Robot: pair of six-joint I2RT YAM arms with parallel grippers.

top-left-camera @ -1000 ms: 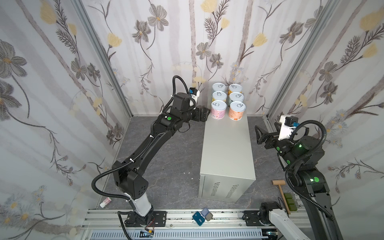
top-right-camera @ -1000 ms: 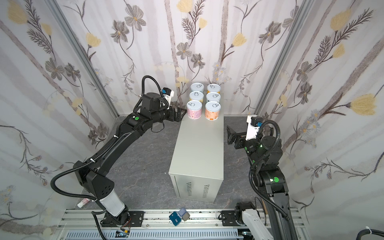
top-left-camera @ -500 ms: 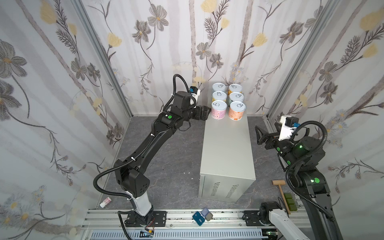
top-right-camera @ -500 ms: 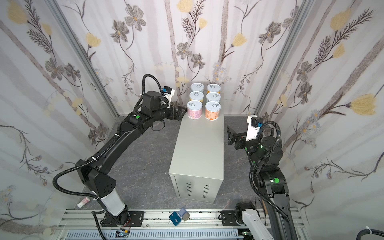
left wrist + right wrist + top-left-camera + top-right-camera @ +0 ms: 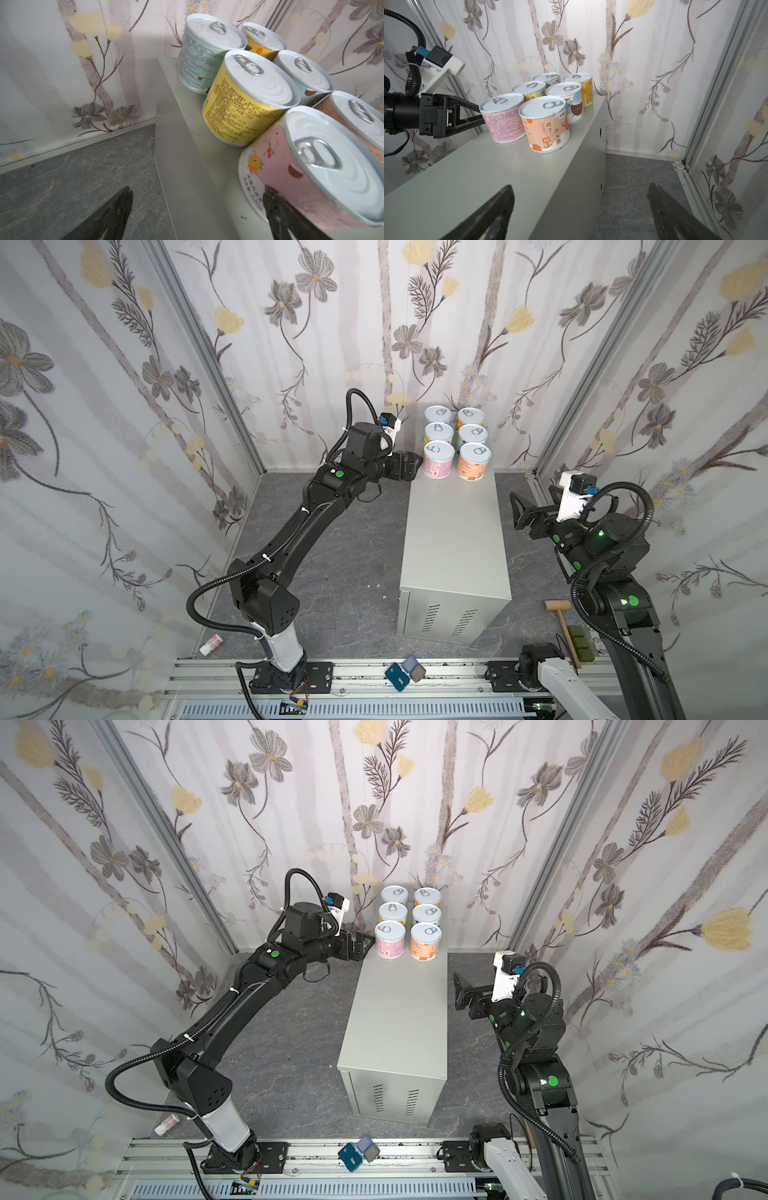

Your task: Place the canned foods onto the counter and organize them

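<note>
Several canned foods stand in two tidy rows at the far end of the counter [image 5: 453, 539], against the back wall. Nearest are the pink can [image 5: 438, 460] and the salmon can [image 5: 473, 462]. In the left wrist view the pink can [image 5: 311, 166], a yellow can [image 5: 245, 104] and a light blue can [image 5: 199, 56] line the counter's edge [image 5: 187, 145]. My left gripper [image 5: 413, 464] [image 5: 197, 191] is open, close against the pink can's left side, holding nothing. My right gripper [image 5: 515, 510] [image 5: 581, 188] hangs open and empty beside the counter's right edge.
On the dark floor lie a pink-and-white tube [image 5: 211, 644] at front left, and a wooden mallet [image 5: 559, 614] and green blocks [image 5: 579, 645] at front right. Small blue and grey pieces [image 5: 405, 670] rest on the front rail. Flowered walls enclose three sides.
The left arm has shifted slightly and its gripper has edged a little closer to the pink can. The right arm and the cans have stayed put.
</note>
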